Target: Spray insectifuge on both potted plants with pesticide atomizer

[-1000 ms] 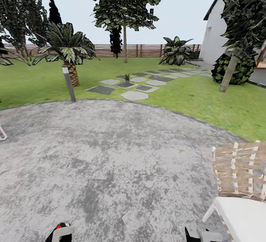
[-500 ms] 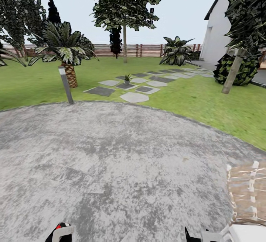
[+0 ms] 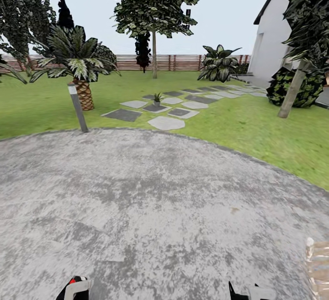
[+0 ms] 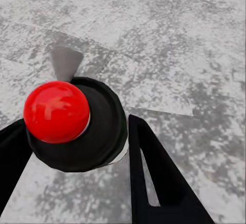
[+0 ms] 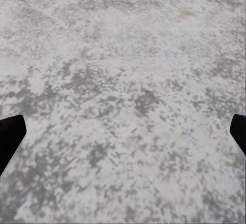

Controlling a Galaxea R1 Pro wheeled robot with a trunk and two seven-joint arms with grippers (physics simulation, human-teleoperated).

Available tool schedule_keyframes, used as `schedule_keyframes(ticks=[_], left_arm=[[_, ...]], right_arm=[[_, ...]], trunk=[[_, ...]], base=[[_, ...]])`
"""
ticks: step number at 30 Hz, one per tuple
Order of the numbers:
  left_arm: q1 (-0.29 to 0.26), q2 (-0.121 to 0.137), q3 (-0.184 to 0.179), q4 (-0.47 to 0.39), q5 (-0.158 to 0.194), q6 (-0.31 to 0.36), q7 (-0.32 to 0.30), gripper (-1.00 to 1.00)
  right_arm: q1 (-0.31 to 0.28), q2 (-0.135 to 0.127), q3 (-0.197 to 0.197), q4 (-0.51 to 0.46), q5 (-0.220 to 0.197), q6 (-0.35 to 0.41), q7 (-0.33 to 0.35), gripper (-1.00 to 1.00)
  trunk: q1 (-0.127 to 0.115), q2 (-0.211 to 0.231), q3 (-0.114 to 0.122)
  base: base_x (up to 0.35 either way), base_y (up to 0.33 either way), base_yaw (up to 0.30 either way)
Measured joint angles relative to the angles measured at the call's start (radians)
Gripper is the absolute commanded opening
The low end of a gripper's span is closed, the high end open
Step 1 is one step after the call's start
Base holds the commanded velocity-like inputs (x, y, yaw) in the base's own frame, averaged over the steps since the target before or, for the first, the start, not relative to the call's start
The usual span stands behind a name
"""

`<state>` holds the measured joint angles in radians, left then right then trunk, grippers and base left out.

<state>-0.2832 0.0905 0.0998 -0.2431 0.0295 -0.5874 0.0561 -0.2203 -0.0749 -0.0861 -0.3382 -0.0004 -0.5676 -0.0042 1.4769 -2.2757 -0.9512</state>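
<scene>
Head view looks out over the garden: the round grey patio spreads beneath the robot, and beyond its far edge lies the lawn with a run of stepping stones leading toward the brown slatted fence. Beside the patio's far edge a palm stands behind a slim post. One potted plant, a small green rosette, sits among the stepping stones, well apart from the patio; the second cannot be made out.

At the patio's near edge of the picture the arm tips peek in. In the left wrist view, the left gripper holds a round black body topped with a red ball between its dark fingers. Whether this is the pesticide atomizer seen end-on I cannot say for sure. In the right wrist view, the right gripper stands wide, fingertips at both picture edges, nothing between them but paving.

A spray bottle is likely light, stiff and smooth-sided, so it could twist in the grip; hold it round the body, below the head, leaving the trigger and nozzle free.
</scene>
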Motion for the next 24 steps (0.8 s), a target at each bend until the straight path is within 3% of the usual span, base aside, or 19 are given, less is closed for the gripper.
schedule_keyframes(ticks=[24], left_arm=[[0.000,0.000,0.000,0.000,0.000,0.000,0.000,-1.00]], right_arm=[[0.000,0.000,0.000,0.000,0.000,0.000,0.000,1.00]], trunk=[[0.000,0.000,0.000]], base=[[0.339,0.000,0.000]])
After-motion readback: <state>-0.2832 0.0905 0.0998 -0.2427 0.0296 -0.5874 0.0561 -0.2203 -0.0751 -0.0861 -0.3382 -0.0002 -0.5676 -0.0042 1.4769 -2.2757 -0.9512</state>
